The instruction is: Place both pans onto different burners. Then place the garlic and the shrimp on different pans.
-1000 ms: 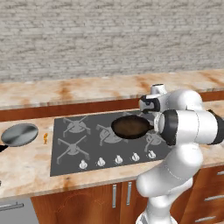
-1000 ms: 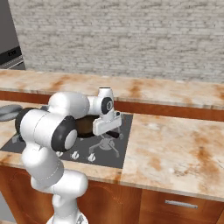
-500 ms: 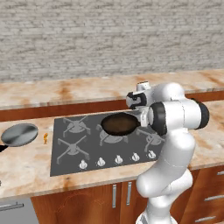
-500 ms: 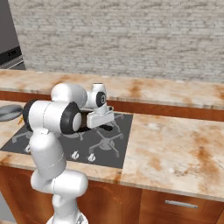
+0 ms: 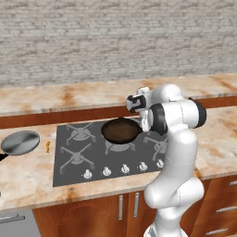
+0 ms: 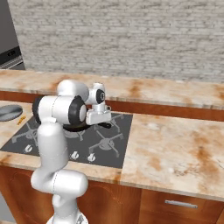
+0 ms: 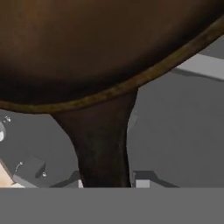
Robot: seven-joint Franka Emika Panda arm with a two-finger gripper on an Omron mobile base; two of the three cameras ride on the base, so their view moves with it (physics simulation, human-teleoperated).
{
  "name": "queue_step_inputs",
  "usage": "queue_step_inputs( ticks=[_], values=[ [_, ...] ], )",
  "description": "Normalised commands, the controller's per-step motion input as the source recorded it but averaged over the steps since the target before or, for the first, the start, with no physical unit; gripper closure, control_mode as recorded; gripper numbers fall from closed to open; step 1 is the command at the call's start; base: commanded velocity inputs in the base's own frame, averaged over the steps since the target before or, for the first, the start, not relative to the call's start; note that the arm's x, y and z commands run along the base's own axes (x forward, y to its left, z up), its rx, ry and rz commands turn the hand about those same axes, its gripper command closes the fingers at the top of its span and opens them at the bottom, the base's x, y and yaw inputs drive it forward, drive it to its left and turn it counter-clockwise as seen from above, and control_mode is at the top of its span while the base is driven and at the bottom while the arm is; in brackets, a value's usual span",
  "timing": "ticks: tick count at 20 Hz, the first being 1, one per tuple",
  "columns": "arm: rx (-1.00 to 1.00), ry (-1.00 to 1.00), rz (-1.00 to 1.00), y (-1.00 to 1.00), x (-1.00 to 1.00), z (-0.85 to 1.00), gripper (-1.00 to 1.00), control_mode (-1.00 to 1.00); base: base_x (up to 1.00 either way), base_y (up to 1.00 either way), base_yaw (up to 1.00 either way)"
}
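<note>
Over the cooktop (image 5: 69,162) centre I see the dark pan (image 5: 121,130) held above the middle grate, gripper (image 5: 142,121) clamped on its handle (image 7: 103,148). Steel pan (image 5: 20,142) sits on the counter to the left, shrimp (image 5: 47,147) just beside it.

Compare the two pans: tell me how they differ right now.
The dark pan is brown-black inside; the steel pan is silvery grey. The dark pan is over the cooktop by its middle grate, its handle at the pincer; the steel pan lies on the counter left of the cooktop, untouched. Both are round and shallow.
</note>
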Motion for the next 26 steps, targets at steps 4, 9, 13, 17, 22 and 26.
queue_step_inputs(
  ticks=[4, 9, 13, 17, 22, 26],
  values=[
    [0.00, 0.11, 0.02, 0.38, 0.18, -0.63, 1.00, -1.00, 0.00, 0.00, 0.00],
    [-0.04, 0.03, 0.04, 0.48, 0.04, -0.63, 1.00, -1.00, 0.00, 0.00, 0.00],
    [-0.09, -0.06, 0.07, 0.41, -0.04, -0.62, 1.00, -1.00, 0.00, 0.00, 0.00],
    [-0.06, -0.22, 0.05, 0.30, -0.26, -0.69, 1.00, -1.00, 0.00, 0.00, 0.00],
    [-0.07, -0.19, 0.02, 0.37, -0.12, -0.94, 1.00, -1.00, 0.00, 0.00, 0.00],
    [-0.09, -0.14, 0.00, 0.52, -0.08, -1.00, 1.00, -1.00, 0.00, 0.00, 0.00]
  ],
)
